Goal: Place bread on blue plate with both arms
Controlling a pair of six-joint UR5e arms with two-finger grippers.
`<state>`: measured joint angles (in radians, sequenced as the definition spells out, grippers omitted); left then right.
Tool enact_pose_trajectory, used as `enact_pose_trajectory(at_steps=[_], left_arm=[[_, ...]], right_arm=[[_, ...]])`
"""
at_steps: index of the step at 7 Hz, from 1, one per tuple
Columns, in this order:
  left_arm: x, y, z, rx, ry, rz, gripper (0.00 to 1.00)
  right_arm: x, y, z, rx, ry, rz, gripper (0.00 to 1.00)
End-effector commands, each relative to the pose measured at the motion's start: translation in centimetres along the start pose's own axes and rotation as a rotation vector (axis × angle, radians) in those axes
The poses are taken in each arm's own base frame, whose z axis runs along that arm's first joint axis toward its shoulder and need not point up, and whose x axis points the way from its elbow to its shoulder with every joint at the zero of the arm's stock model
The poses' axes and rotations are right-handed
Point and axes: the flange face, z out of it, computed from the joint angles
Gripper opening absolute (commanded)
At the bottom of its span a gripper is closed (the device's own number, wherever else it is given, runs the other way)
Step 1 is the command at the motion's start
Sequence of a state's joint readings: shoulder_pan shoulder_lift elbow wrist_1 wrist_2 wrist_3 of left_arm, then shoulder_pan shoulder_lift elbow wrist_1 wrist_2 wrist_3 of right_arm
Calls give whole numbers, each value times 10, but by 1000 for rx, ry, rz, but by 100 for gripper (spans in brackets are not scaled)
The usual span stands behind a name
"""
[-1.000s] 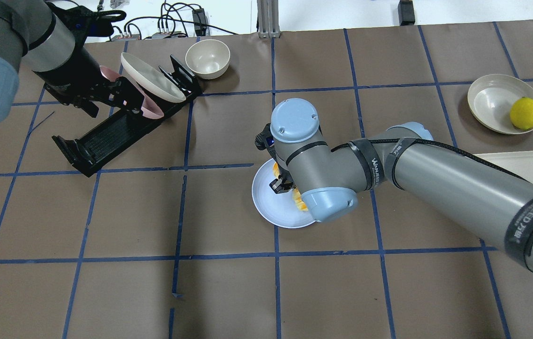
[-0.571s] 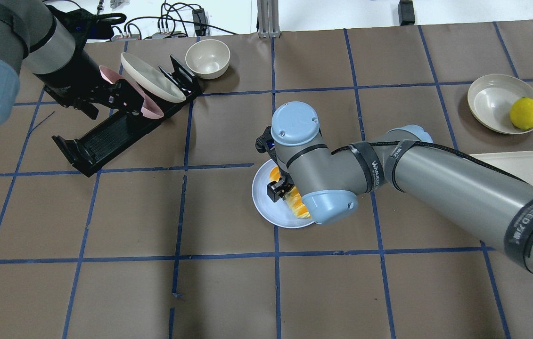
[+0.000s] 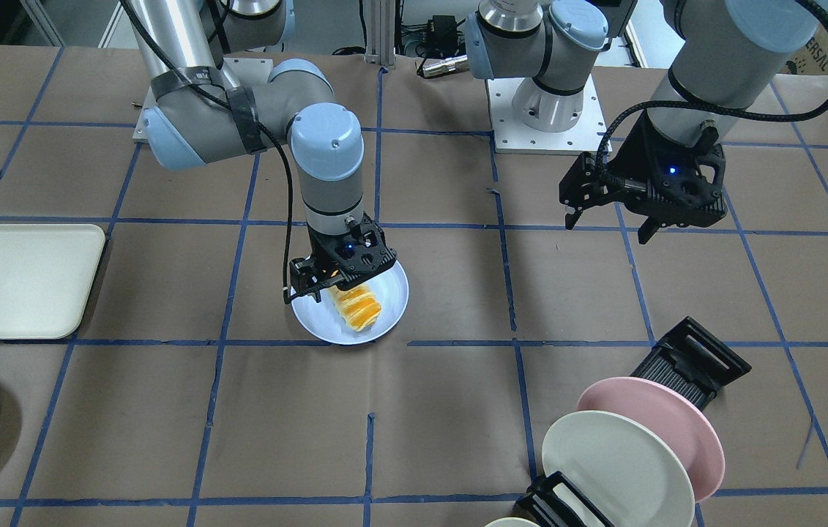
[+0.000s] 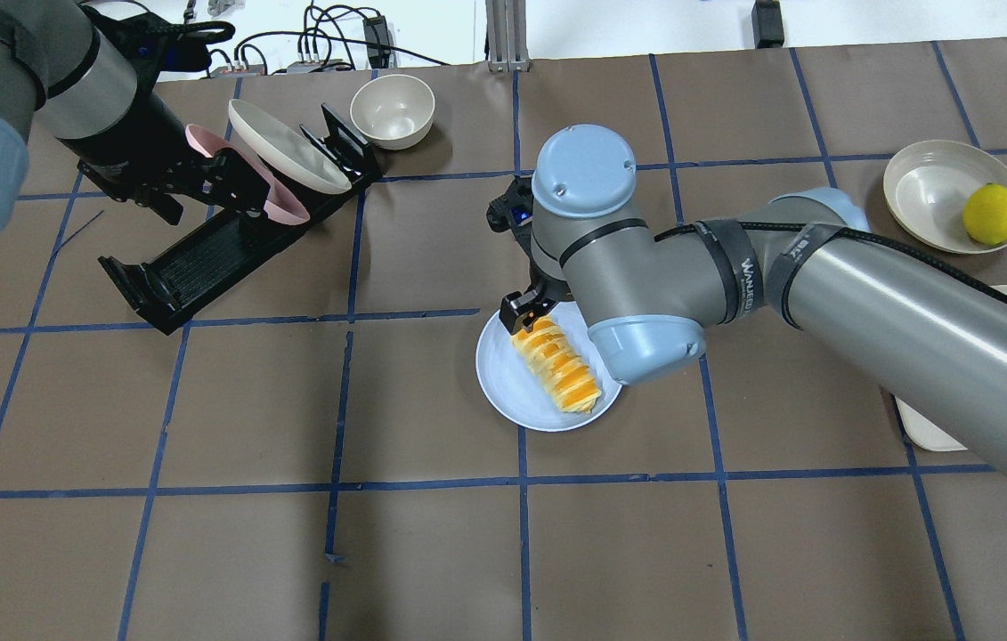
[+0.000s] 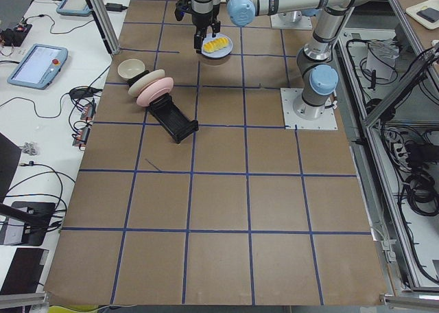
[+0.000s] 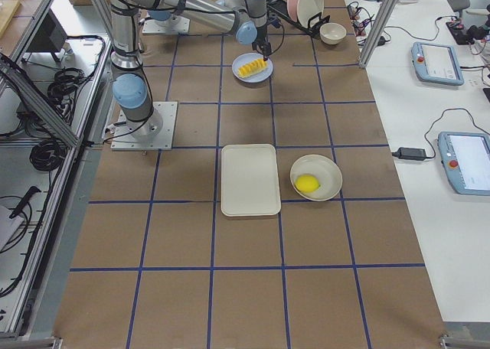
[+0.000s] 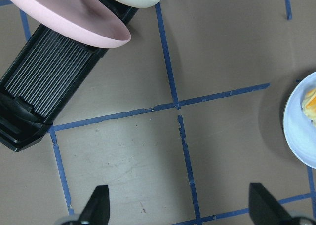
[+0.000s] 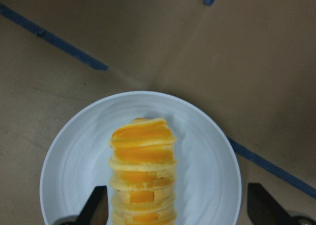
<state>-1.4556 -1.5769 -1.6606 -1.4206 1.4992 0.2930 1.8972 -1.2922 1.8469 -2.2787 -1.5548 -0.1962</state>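
Observation:
The bread (image 4: 556,363), a ridged yellow and orange roll, lies flat on the blue plate (image 4: 507,383) near the table's middle. My right gripper (image 4: 528,310) is open and empty, raised just above the bread's far end. In the right wrist view the bread (image 8: 143,170) lies between the spread fingertips on the plate (image 8: 74,175). The front view shows the same gripper (image 3: 337,282) over the bread (image 3: 356,307). My left gripper (image 4: 200,191) is open and empty, hovering by the dish rack, well left of the plate.
A black dish rack (image 4: 200,258) holds a pink plate (image 4: 276,200) and a cream plate (image 4: 285,156). A cream bowl (image 4: 392,109) stands behind it. A bowl (image 4: 930,187) with a lemon (image 4: 993,214) and a cream tray (image 3: 18,278) are on the right.
My right gripper has let go of the bread and drawn up and back from it. The bread now lies uncovered on the blue plate. The left arm has hardly moved.

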Motion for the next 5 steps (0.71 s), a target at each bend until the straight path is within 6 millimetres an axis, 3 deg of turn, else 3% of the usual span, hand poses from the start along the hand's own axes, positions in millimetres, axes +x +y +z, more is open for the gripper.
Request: enact_pose_trajectory(at_steps=[1,2,3,4,5], left_arm=[[-1,-2,1,6,-3,1,100],[-3,-8,11,-8,6,0,100],[-1,-3,6,-2,3,0,100],[0,1,0,1,0,0,100],[0,0,0,2,-2,0,100]], right_arm=[[51,-8,-38,73,18,94,100],[72,-4,-43,73,33,129,100],[93,-4,-59,87,62,156,100],[117,2,-91,89,107,185,100],[140,20,-133,43,109,239,100]])
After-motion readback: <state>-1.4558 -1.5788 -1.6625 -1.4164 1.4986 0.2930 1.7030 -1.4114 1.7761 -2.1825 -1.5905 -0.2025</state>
